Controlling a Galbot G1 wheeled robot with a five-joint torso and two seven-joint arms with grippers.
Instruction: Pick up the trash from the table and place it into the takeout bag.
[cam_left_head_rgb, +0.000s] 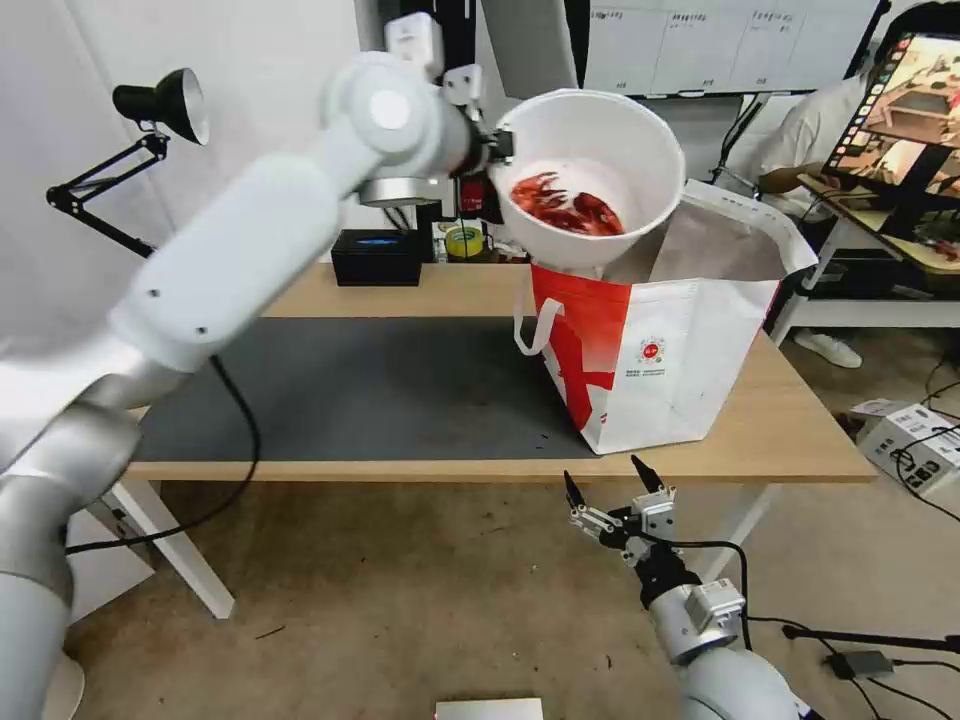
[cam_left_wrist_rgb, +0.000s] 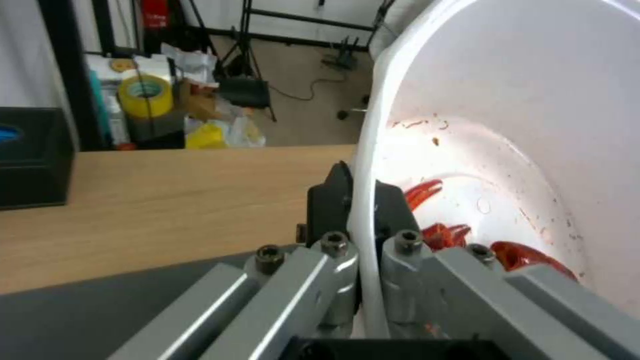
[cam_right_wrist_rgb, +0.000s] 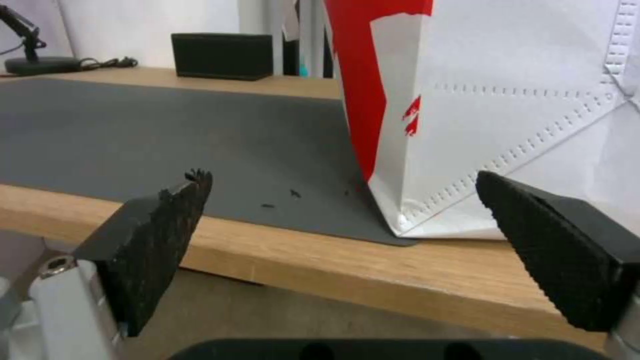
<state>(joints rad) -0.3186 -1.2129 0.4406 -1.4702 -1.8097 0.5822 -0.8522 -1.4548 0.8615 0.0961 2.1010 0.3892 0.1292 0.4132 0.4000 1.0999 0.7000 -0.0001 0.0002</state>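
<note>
The left gripper (cam_left_wrist_rgb: 360, 210) is pinching the rim of the white bowl of crayfish shells (cam_left_head_rgb: 588, 180) — tilting it above the takeout bag's (cam_left_head_rgb: 670, 350) open mouth. The right gripper (cam_left_head_rgb: 606, 482) is hanging wide open, empty, below the table (cam_left_head_rgb: 790, 420) edge near the bag.

Light-wood table (cam_left_head_rgb: 470, 290) carries grey mat (cam_left_head_rgb: 370, 390), takeout bag (cam_left_head_rgb: 690, 360), black box (cam_left_head_rgb: 375, 258)

Bowl over bag, table's right half

Bowl (cam_left_head_rgb: 590, 150) at the takeout bag's (cam_left_head_rgb: 680, 350) 11 o'clock rim; tissue box (cam_left_head_rgb: 377, 257) at the table's (cam_left_head_rgb: 800, 420) 12.
</note>
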